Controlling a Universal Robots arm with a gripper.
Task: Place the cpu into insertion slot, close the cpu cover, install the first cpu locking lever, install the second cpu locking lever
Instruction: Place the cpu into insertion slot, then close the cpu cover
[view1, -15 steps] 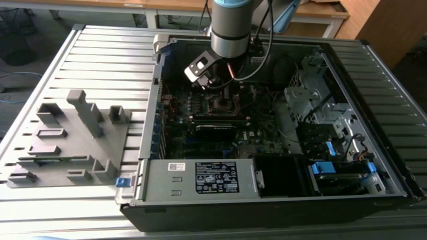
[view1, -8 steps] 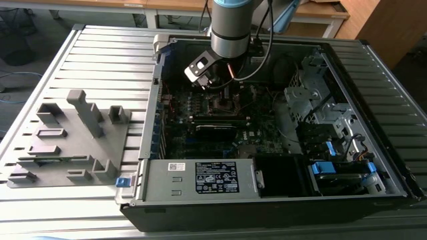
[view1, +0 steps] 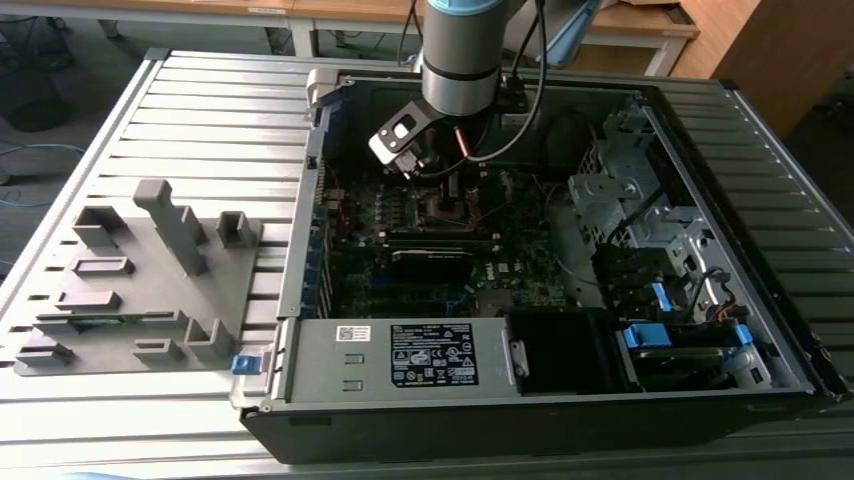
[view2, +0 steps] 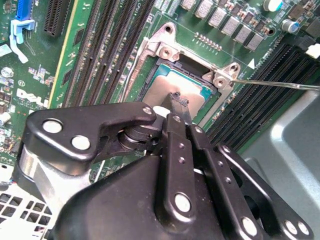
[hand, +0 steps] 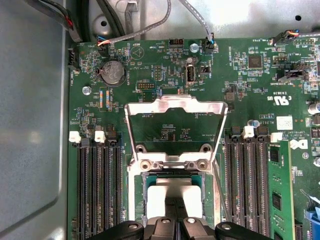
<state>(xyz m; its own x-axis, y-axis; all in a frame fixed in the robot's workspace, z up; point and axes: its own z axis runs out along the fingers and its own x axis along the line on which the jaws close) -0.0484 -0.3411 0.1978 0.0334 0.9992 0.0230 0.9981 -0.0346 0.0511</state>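
A ribbed metal tabletop (view1: 200, 110) carries an open computer case (view1: 534, 420) lying on its side. A grey moulded fixture (view1: 134, 290) sits next to it on the exterior view's left. The arm (view1: 465, 60) comes down from the upper edge of the exterior view. Its last section stands nearly upright above the rear half of the case, with the wrist pointing straight down at the green motherboard (hand: 150, 65).

The black linkages of the tool (view2: 177, 102) reach down to the socket. Its two fingers are pressed together at the tips, and nothing is pinched between them. The joined tips sit at the top face of the cpu (whether they press on it or stop just above it cannot be told).

The cpu cover (hand: 175, 103) is swung open and stands up from its hinge, with the board showing through its square opening. Just beside the hinge is the insertion slot (hand: 146, 192). The cpu (view2: 172, 85) lies flat and square inside it, between the banks of long black memory slots (view2: 115, 45). A thin metal locking lever (view2: 280, 84) sticks out free across the memory slots on one side, not latched down.
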